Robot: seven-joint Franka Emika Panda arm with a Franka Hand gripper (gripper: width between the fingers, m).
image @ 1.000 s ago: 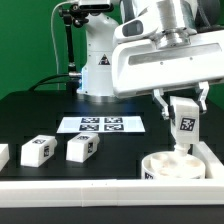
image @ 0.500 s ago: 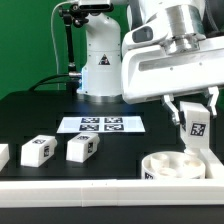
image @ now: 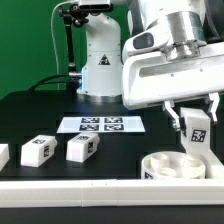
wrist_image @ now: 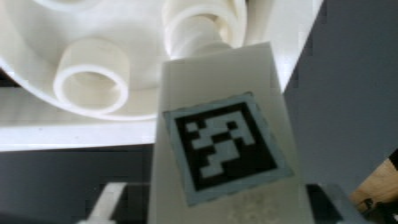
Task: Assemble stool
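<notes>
My gripper (image: 197,122) is shut on a white blocky stool leg (image: 197,130) with a black-and-white tag. It holds the leg upright just above the round white seat disc (image: 180,167), at the exterior view's lower right. In the wrist view the leg (wrist_image: 222,140) fills the middle between my fingers (wrist_image: 111,205). Its far end is near a round socket of the seat disc (wrist_image: 89,85); I cannot tell if they touch. Two more legs (image: 37,149) (image: 82,148) lie on the table at the exterior view's left, and a third leg (image: 2,155) is cut off by the frame edge.
The marker board (image: 100,124) lies flat in the middle of the black table. A long white border rail (image: 70,188) runs along the front edge, and another rail (image: 216,160) stands beside the seat disc. The robot base (image: 98,60) stands behind.
My gripper has carried the leg toward the exterior view's right and then slightly down, closer over the seat disc. The loose legs have not moved.
</notes>
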